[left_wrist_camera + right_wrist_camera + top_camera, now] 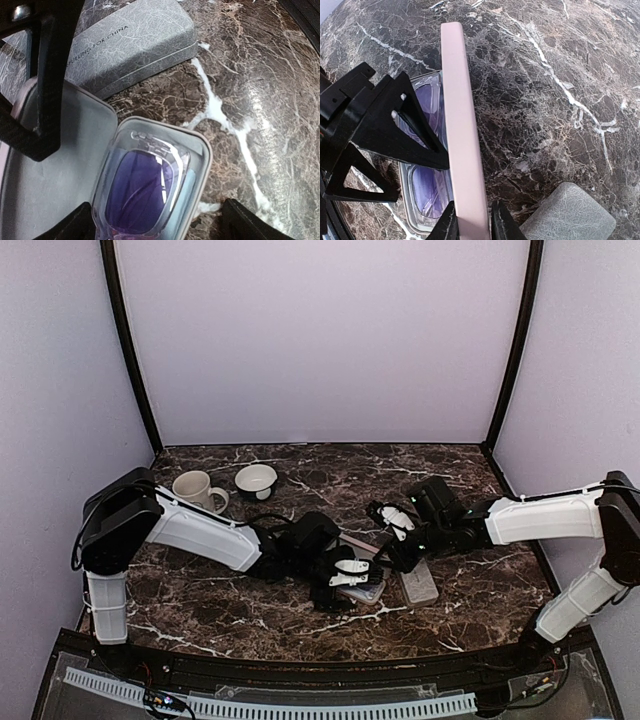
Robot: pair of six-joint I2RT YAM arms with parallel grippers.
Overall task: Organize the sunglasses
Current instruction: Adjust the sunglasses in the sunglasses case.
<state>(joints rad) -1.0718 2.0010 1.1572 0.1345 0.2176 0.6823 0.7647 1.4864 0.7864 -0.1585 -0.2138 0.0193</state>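
Note:
One pair of sunglasses (140, 192) with purple lenses and a pale see-through frame lies in the open pink case (50, 175) on a light-blue cloth (186, 192). It also shows in the right wrist view (426, 187). My left gripper (160, 225) is open, its fingers set wide on either side of the case end, just above the sunglasses. My right gripper (472, 225) is shut on the edge of the raised pink lid (460, 100). In the top view both grippers, left (345, 575) and right (398, 540), meet at the case. The black-framed pair is out of view.
A closed grey case (420, 583) lies just right of the pink one; it also shows in the left wrist view (130, 45) and the right wrist view (575, 215). A cream mug (197, 488) and a white bowl (256, 480) stand at the back left.

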